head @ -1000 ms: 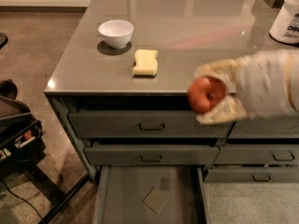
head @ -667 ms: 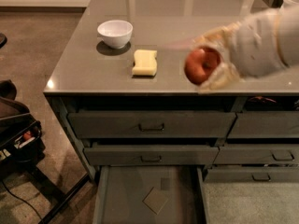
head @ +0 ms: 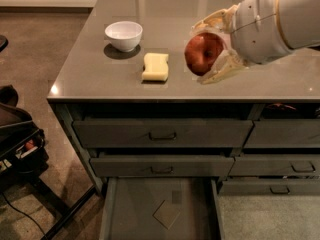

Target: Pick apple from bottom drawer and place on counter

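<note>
Gripper (head: 200, 52) sits over the counter (head: 95, 76), right of centre and toward the front edge, reaching in from the right of the view on a white padded arm (head: 272, 19). Jaws closed on the apple (head: 204, 55): one pale finger (head: 215, 20) wraps over the top of the fruit, the other (head: 223, 69) runs beneath it, with the apple clamped between. Apple is red with a lighter patch, its exposed side facing the camera. Its underside hangs well above the worktop. Sponge (head: 155, 66), pale yellow and rectangular, lies flat on the counter just left of the apple, apart from it. White bowl (head: 123, 35) stands upright farther left and farther back, casting a dark shadow on the grey surface; bowl and sponge are near each other but not touching. Counter is glossy, with small light reflections. Below its front edge, left column: an upper drawer front (head: 115, 133) and a middle drawer front (head: 120, 166), both pushed in, each with a rectangular pull handle. Under these, the bottom drawer (head: 130, 209) is pulled out toward the camera; its flat grey floor carries a diamond-shaped mark (head: 166, 214) and a small dark rectangle (head: 176, 197) just behind it. Right column of drawer fronts (head: 280, 134) is partly visible. Dark equipment (head: 17, 144) stands on the floor (head: 35, 54) at the left, well apart from the cabinet.
</note>
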